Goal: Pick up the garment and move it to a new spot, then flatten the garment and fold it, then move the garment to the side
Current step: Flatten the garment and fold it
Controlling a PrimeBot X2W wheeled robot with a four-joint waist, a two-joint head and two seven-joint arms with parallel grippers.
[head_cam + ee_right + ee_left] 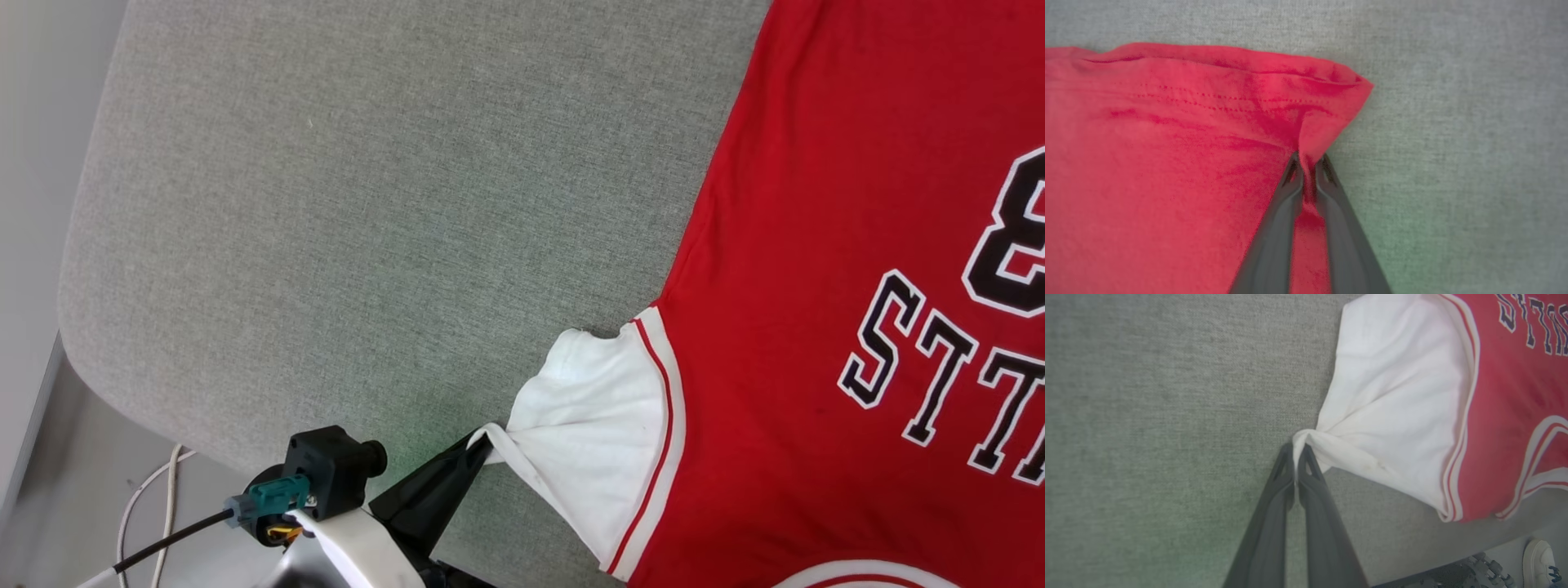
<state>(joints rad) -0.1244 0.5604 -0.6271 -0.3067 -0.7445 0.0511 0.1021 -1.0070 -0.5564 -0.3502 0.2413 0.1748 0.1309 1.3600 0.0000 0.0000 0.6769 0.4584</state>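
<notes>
Pinching white sleeve in left end effector, red hem in right end effector; presumably tensioning jersey flat on bench

You see your left claw pinching the white sleeve of a red jersey with dark lettering, which spreads flat to the claw's right. Grey cushion stretches above it; cables trail to its left.

The head view looks steeply down on the grey surface and one side of the garment. Each wrist view sits close over the cloth, looking along its fingers. Head and left wrist views share the white sleeve.
</notes>
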